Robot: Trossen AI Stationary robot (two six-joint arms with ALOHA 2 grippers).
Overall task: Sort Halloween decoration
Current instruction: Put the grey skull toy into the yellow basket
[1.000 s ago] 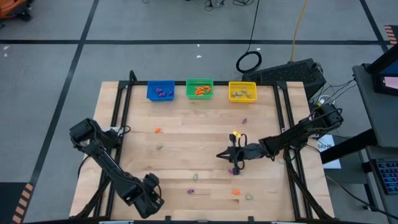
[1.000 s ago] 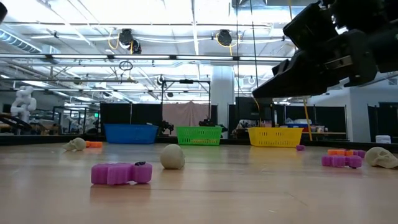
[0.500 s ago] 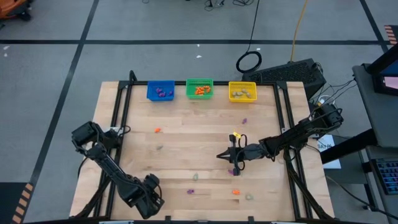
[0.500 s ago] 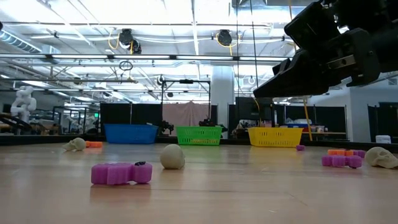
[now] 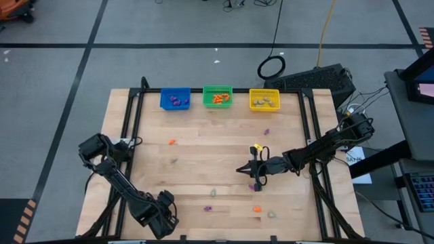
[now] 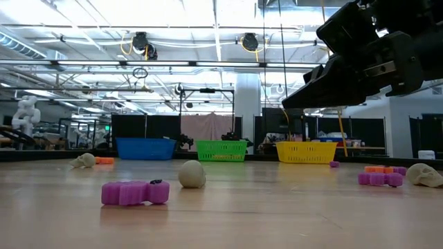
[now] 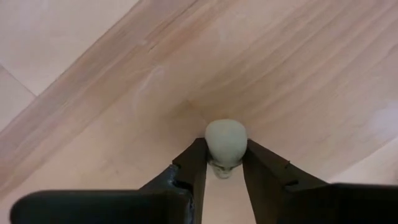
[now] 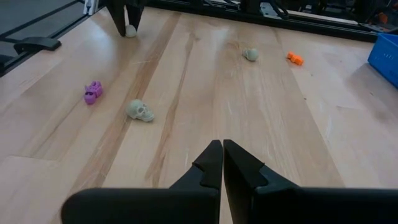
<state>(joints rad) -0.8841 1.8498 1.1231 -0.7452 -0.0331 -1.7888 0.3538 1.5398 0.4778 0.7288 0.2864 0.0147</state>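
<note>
No text, label or number can be read anywhere.

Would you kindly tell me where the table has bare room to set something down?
The widest bare patch lies between the three bins, blue, green, yellow, and the right hand. The near edge is crowded: trinkets such as the orange piece lie there.

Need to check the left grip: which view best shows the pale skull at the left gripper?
Left wrist view: the pale skull sits between the left gripper fingers. High view hides it beneath the arm; right wrist view shows it tiny, far off.
</note>
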